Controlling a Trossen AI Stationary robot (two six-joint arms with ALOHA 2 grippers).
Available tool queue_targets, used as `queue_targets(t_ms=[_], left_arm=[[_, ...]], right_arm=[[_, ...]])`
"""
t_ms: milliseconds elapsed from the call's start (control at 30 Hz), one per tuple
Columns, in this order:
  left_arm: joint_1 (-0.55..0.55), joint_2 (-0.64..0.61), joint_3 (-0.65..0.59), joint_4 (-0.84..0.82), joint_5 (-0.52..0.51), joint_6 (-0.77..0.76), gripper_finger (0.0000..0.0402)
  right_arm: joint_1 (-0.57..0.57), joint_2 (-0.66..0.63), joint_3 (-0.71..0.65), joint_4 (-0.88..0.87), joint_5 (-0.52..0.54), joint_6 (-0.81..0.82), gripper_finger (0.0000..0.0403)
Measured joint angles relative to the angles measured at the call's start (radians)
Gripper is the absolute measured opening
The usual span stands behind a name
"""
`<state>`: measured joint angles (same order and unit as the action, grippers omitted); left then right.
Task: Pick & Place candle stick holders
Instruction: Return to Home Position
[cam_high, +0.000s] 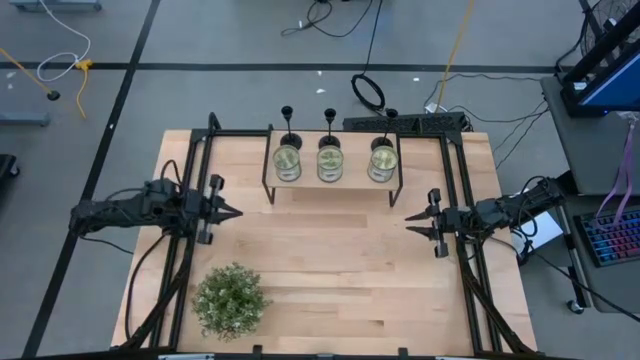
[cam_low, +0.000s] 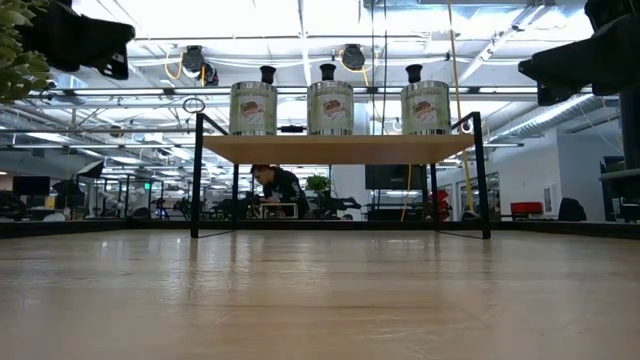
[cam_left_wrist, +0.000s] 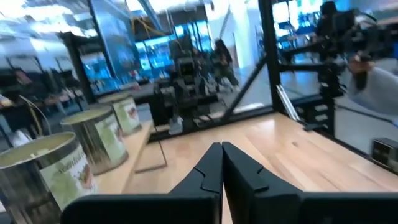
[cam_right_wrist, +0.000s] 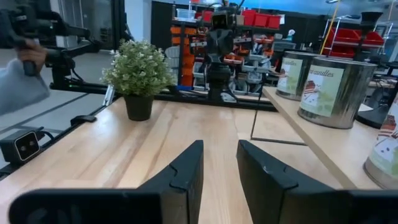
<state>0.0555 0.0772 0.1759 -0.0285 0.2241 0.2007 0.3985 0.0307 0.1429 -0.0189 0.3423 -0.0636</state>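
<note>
Currently, candle stick holders (cam_high: 330, 116): three, upright, behind the tins (cam_high: 331, 160) on the shelf (cam_high: 305, 182), far side of the surface (cam_high: 330, 260).
Left gripper (cam_high: 232, 212): fingers closed, empty, nearest the left holder.
Right gripper (cam_high: 410, 222): fingers slightly apart, empty, nearest the right holder.

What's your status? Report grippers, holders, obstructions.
Left gripper shut, empty, at left; right gripper open, empty, at right. Three candle stick holders upright behind three candle tins at the shelf. Tins stand in front of holders; potted plant off to the left.
</note>
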Motion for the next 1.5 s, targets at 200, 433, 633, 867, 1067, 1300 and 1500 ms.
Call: queue_targets(t_ms=[200, 433, 633, 867, 1067, 1300, 1500], left_arm=[[0.000, 0.000, -0.131, 0.197, -0.016, -0.029, 0.0026], [0.000, 0.007, -0.162, 0.232, -0.051, -0.105, 0.0006], [0.000, 0.007, -0.162, 0.217, -0.095, -0.137, 0.0019], [0.000, 0.008, -0.161, 0.149, -0.122, -0.209, 0.0030], [0.000, 0.008, -0.161, 0.071, -0.121, -0.210, 0.0030], [0.000, 0.008, -0.161, 0.068, -0.121, -0.207, 0.0031], [0.000, 0.008, -0.161, 0.068, -0.121, -0.206, 0.0031]], right_arm=[[0.000, 0.000, 0.000, 0.000, 0.001, -0.003, 0.0091], [0.000, 0.000, -0.063, 0.094, 0.001, -0.005, 0.0091], [0.000, 0.000, -0.124, 0.159, 0.002, 0.010, 0.0091], [0.000, 0.000, -0.125, 0.163, 0.001, 0.031, 0.0091], [0.000, 0.000, -0.126, 0.142, -0.001, -0.007, 0.0091], [0.000, 0.001, -0.127, 0.117, -0.002, -0.009, 0.0091], [0.001, 0.001, -0.128, 0.116, -0.003, -0.009, 0.0091]])
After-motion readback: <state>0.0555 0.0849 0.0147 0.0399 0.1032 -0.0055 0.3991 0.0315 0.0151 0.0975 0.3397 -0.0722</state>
